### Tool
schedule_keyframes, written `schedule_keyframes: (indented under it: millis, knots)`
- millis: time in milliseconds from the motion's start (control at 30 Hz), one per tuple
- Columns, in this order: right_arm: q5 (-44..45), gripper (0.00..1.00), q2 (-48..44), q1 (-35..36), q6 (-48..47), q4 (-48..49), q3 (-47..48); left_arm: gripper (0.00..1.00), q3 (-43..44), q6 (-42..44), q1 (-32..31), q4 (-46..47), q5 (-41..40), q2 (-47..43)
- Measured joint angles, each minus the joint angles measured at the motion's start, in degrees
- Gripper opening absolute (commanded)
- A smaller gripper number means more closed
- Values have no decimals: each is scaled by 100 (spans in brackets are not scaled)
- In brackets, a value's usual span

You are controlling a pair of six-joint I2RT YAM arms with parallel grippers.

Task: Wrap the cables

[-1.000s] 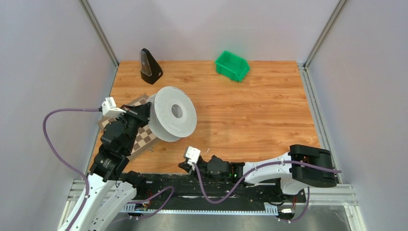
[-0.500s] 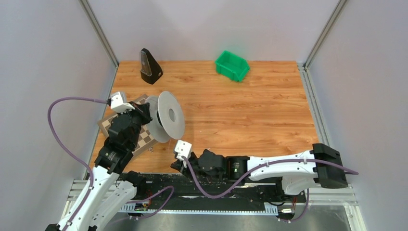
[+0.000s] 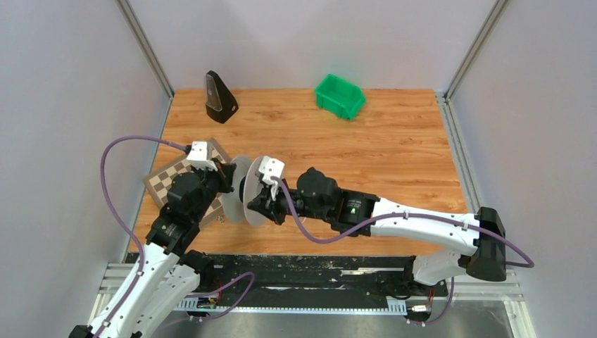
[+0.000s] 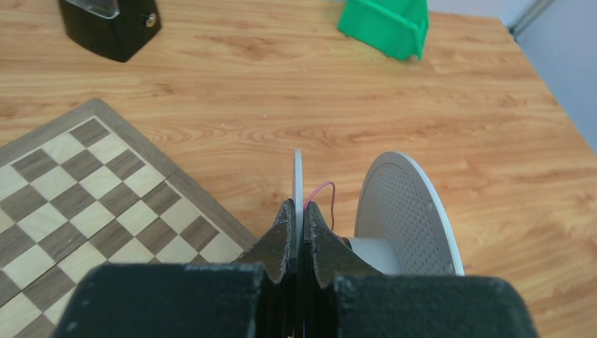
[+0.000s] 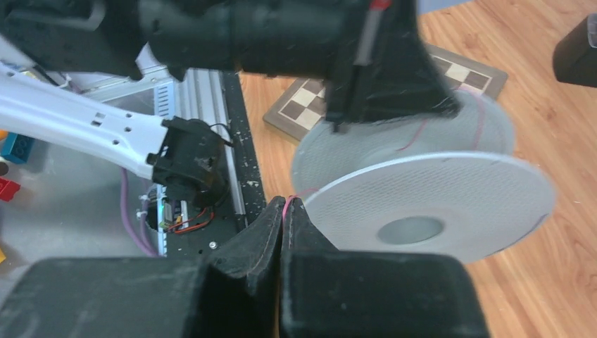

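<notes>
We're inside a robot lab test cell: plain grey panels (image 3: 70, 105) on aluminium posts (image 3: 144, 46) box in a wood-grain table (image 3: 394, 162). The left arm (image 3: 158, 239) and right arm (image 3: 415, 222) are bolted to a metal rail (image 3: 317, 282) at its near edge. Odd props lie about: chessboard (image 3: 165, 179), green bin (image 3: 339, 96), metronome (image 3: 220, 97).

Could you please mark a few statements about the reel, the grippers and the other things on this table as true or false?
1. The left gripper is shut on the rim of one disc of the reel. True.
2. The right gripper is open. False: it is shut, pinching the thin strand.
3. The reel lies in the green bin. False: the bin stands apart, at the far edge.
4. A chessboard lies on the left side of the table. True.
</notes>
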Motion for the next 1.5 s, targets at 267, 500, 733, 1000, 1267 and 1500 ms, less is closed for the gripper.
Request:
schedule_keyframes:
  millis: [267,500,733,1000,1267,1500]
  knots:
    - [-627,0,203,-776,-87,-586,345,0,-278,876,-2,109,1340,-138]
    - [-841,0,212,-1187,-210,-876,426,0,-273,1622,-4,37,2492,22]
    - [-935,0,184,-1554,-446,-1078,354,0,-87,2094,-4,-92,3368,26]
    - [-1102,0,-216,-2037,-555,-1150,-350,0,240,2282,-4,-328,3952,28]
    - [-1331,4,-997,-2155,-614,-1034,-1064,0,649,1731,-4,-387,4245,28]
    - [-1711,9,-1620,-2288,-393,-507,-2072,0,946,345,-2,-271,4065,-24]
